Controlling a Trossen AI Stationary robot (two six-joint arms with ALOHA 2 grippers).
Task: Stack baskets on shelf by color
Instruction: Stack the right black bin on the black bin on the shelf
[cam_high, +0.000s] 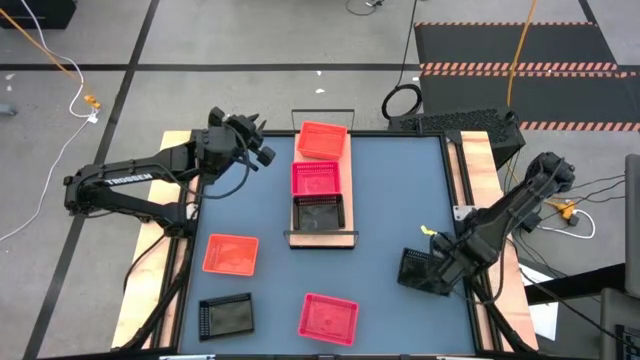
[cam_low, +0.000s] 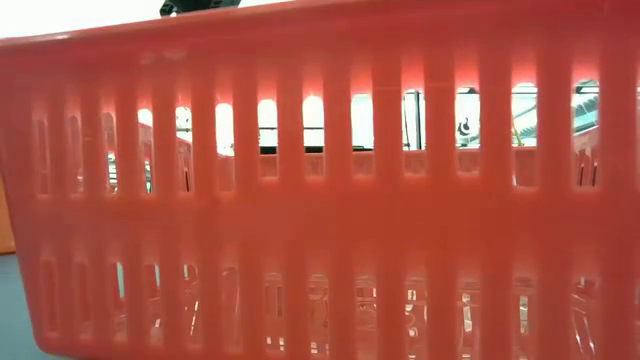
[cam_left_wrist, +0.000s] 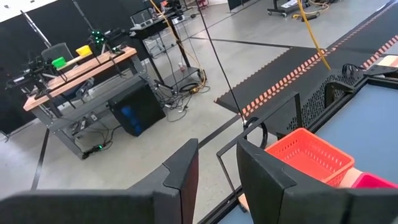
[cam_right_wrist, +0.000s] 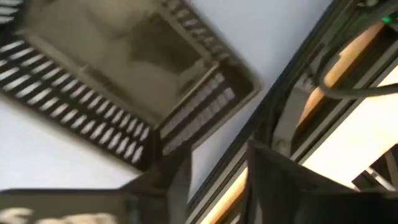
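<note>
We see open blue tabletop (cam_high: 395, 190) right of the light-wood shelf (cam_high: 322, 238), while a black mesh basket (cam_high: 420, 270) blocks the right edge.

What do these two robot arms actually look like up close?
Both are dark, jointed arms. The left arm carries white lettering along one link and loose black cables near its wrist. Each ends in two flat, dark, angular fingers. The right arm looks the same, without visible lettering.

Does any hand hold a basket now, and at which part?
It cannot be told: the right hand is at the black basket's edge.
</note>
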